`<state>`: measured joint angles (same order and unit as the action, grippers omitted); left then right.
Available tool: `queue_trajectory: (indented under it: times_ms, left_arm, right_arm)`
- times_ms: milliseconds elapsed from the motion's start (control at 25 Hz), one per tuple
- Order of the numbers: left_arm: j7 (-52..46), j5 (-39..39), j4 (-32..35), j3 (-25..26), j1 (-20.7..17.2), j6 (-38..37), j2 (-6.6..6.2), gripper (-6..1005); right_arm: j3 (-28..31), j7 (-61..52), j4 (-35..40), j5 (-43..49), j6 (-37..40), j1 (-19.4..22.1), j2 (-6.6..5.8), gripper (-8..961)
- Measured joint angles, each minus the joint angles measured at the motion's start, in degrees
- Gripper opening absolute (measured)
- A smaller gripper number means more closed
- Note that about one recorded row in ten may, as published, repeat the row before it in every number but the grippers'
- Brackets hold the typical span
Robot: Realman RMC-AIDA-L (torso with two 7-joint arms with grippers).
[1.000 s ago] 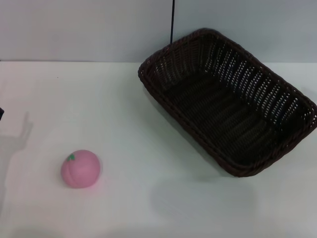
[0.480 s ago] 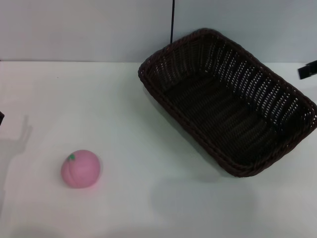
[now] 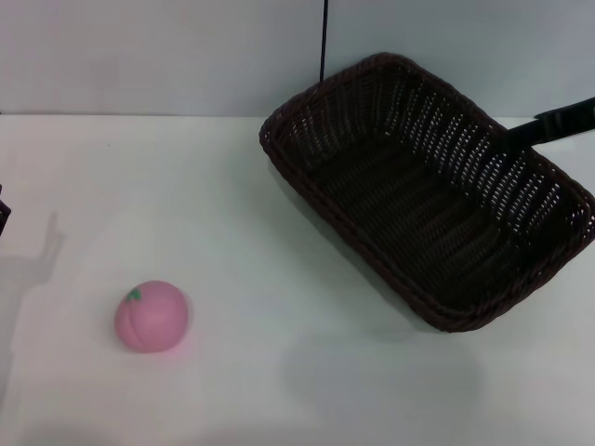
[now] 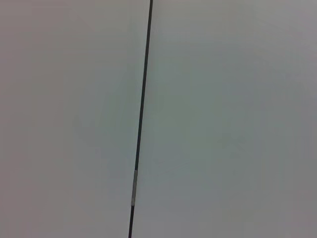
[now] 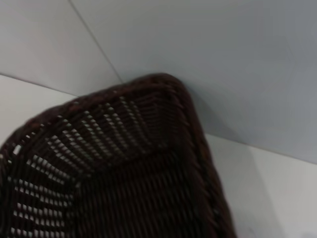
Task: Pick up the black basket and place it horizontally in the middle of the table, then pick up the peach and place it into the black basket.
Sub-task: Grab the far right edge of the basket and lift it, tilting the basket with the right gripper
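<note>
The black basket (image 3: 409, 214) lies skewed on the right half of the white table (image 3: 279, 279), one corner pointing to the back wall; it is empty. It also fills the right wrist view (image 5: 124, 168). The pink peach (image 3: 152, 316) sits alone at the front left. My right gripper (image 3: 525, 133) reaches in from the right edge as a dark bar, its tip over the basket's far right rim. Only a dark sliver of my left gripper (image 3: 2, 216) shows at the left edge, far from the peach.
A grey wall with a thin black vertical seam (image 3: 323, 42) stands behind the table; the left wrist view shows only that wall and seam (image 4: 141, 119). The left arm's shadow (image 3: 33, 260) lies on the table at the left.
My right gripper has come in from the right edge and moved left to the basket's far right rim. The basket and peach have not moved.
</note>
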<state>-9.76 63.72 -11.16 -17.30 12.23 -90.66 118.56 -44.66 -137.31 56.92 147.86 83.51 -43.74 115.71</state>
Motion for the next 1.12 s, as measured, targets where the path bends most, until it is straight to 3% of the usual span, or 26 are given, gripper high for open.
queue_trajectory:
  times_ms: [720,1120]
  left_arm:
    - [0.0,0.0,0.43,-0.02,-0.27,-0.22,-0.12,848]
    - [-0.46,0.0,0.44,-0.02,-0.46,-1.3,-0.11,848]
  right_arm:
    - [-1.82,4.11,-7.94,-1.81,-8.32,-1.56,0.63,636]
    - [-1.83,7.17,-9.29,-2.25,-10.63,-1.32,1.29,383]
